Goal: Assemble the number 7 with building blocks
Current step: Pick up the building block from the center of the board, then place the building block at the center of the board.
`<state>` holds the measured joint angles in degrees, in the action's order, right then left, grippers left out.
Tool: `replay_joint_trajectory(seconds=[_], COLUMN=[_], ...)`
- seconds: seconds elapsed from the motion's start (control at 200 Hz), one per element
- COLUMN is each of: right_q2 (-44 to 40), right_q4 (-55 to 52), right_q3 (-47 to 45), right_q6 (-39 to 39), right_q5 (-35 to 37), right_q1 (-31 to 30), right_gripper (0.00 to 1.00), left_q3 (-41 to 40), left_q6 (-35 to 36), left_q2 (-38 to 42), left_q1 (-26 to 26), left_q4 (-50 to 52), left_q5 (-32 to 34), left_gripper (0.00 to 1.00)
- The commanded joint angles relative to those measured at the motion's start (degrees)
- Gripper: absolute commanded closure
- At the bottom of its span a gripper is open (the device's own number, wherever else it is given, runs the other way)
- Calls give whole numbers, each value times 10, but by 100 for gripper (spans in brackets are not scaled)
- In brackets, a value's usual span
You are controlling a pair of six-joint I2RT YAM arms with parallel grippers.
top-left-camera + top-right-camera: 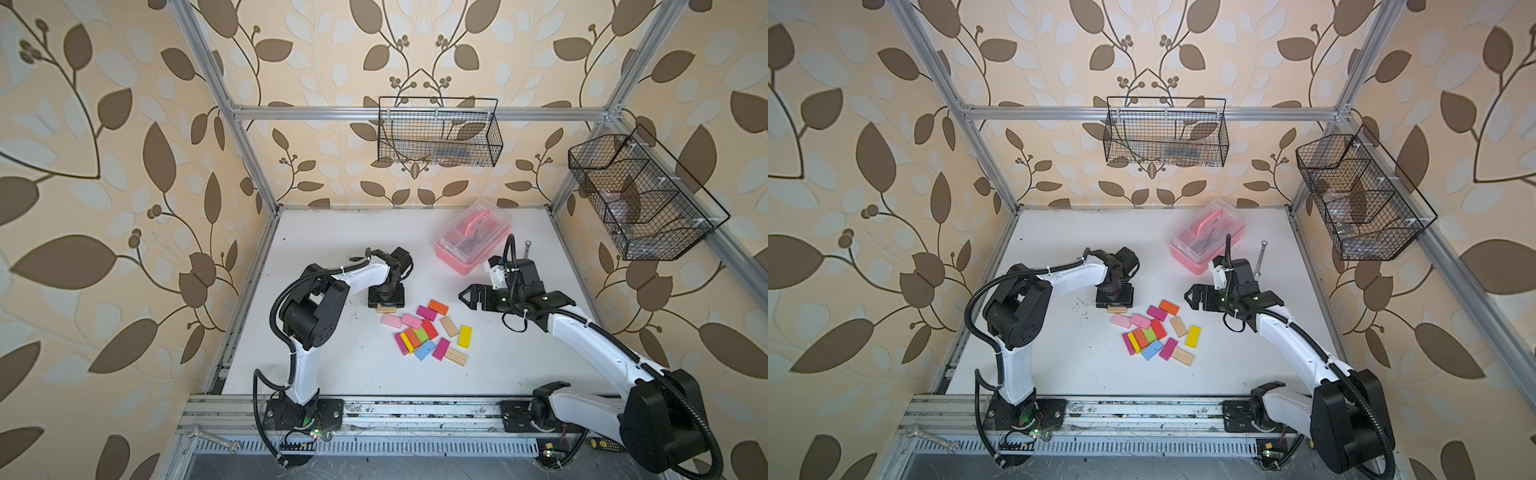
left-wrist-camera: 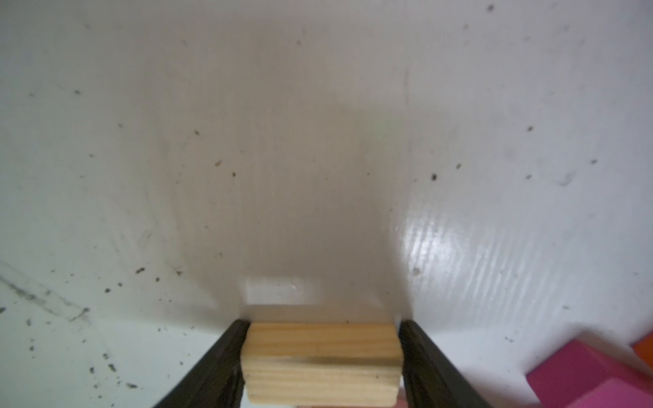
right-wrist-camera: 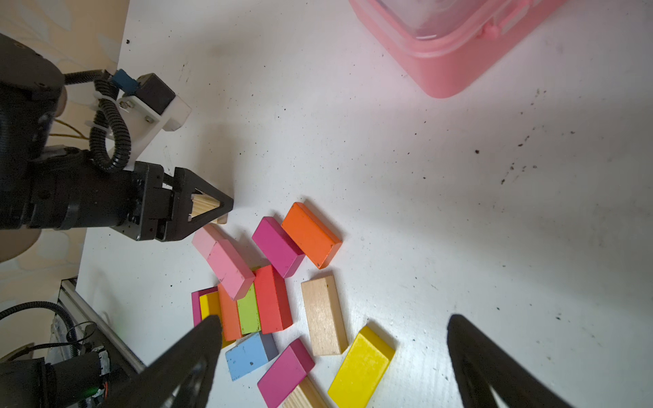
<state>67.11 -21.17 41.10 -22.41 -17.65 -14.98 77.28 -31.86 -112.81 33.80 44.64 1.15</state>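
Starting at the near rail, finding a steel spanner (image 1: pixel 212 440) flat on the frame, left of the left arm's base. Moving in over the white desk (image 1: pixel 332 365), meeting the building blocks (image 1: pixel 430 332) in a loose, partly overlapping heap near the middle. Nearest, spotting a ribbed wood block (image 1: pixel 456 356) tucked partly under a magenta block (image 1: pixel 441 348), then blue, yellow, green, red and orange pieces pressed side by side. At the heap's far edge, noting a pink pair (image 1: pixel 401 321) and an orange block (image 1: pixel 438 307).

Just beyond the pink pair, seeing the left gripper (image 1: pixel 386 303) pointed straight down, jaws clenched against both ends of a plain wood block (image 2: pixel 321 360). Probably resting on the desk, though hard to judge from the wrist view.

Level with it on the right, noting the right gripper (image 1: pixel 466 296) hanging above the desk, jaws spread wide, grasping nothing.

Farther back, passing a pink clear-lidded box (image 1: pixel 457 262) with a small spanner (image 1: pixel 1261 257) beside it. Ending at a back wire basket (image 1: pixel 440 133) on the far rail and a side wire basket (image 1: pixel 640 199) on the right-hand rail.
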Motion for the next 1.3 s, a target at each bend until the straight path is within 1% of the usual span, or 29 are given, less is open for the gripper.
replay_joint_trajectory(seconds=[0.0,0.24,0.365,0.485,0.675,0.905,1.03,1.295], right_q2=[-12,-18,-22,-29,-39,-43,-36,-16], right_q4=[-3,-2,-5,-9,-13,-13,-13,-7], right_q3=[-12,-10,-9,-8,-7,-1,8,24], right_q6=[12,11,11,11,8,2,-1,-7], right_q5=[-10,-13,-13,-13,-14,-11,-5,9], right_q1=[4,8,8,9,9,1,-9,-31], right_gripper=[0,0,0,0,0,0,0,0], left_q3=[-3,49,71,101,149,189,196,220], left_q6=[-6,18,33,52,87,124,136,156], left_q2=[-7,-11,-12,-19,-38,-76,-97,-135], left_q1=[4,2,-7,-24,-68,-110,-132,-149], left_q4=[28,70,81,96,115,122,115,117], left_q5=[28,58,58,57,45,30,14,7], left_gripper=[33,34,35,35,35,35,36,36])
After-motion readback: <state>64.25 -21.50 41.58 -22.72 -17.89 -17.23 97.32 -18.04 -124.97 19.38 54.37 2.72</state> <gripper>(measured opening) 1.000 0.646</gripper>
